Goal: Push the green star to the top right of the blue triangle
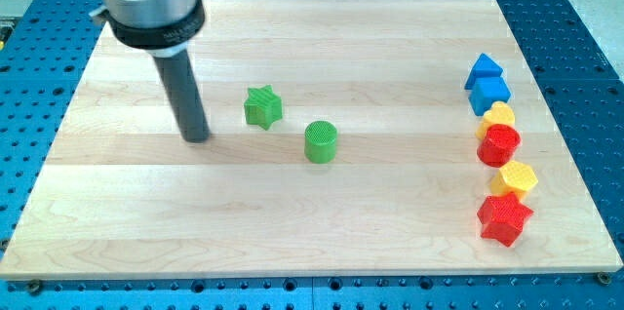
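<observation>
The green star (262,107) lies on the wooden board (312,222) a little left of centre. The blue triangle (484,68) sits at the view's right, near the top of a column of blocks, far to the right of the star. My tip (197,138) rests on the board left of the green star and slightly lower, with a clear gap between them. The dark rod rises from the tip up to the grey arm at the view's top left.
A green cylinder (320,141) stands just below and right of the star. Below the blue triangle run a blue cube (490,94), a yellow block (499,115), a red cylinder (499,143), a yellow hexagon (516,178) and a red star (504,218).
</observation>
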